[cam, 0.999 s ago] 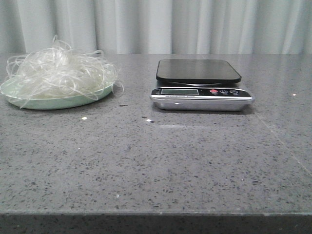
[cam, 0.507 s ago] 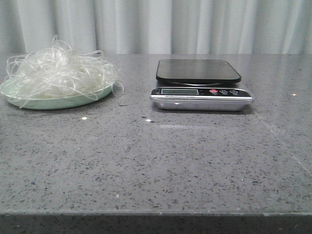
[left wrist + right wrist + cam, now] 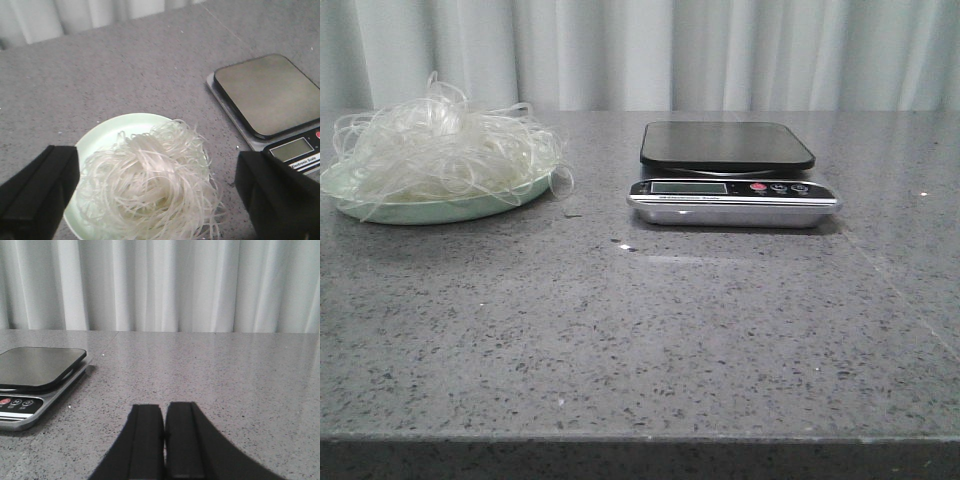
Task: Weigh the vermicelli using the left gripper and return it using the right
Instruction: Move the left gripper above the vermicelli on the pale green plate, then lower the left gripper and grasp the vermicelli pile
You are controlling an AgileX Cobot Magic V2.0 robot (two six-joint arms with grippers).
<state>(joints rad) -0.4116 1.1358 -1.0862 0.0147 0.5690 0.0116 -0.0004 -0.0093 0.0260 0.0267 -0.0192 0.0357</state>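
Vermicelli (image 3: 150, 195), fluffy whitish glass-noodle tangle, sits on pale green round plate (image 3: 107, 135) beside black-topped digital scale (image 3: 267, 95). My left tool (image 3: 160, 195) hangs over it, fingers wide apart, ready for pickup; right tool (image 3: 164, 440) rests pressed together, waiting.

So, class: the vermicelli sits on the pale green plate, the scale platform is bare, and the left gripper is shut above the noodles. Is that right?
Not quite. The left gripper is open, its fingers wide apart either side of the vermicelli, as the left wrist view shows. The vermicelli is on the plate and the scale platform is bare.
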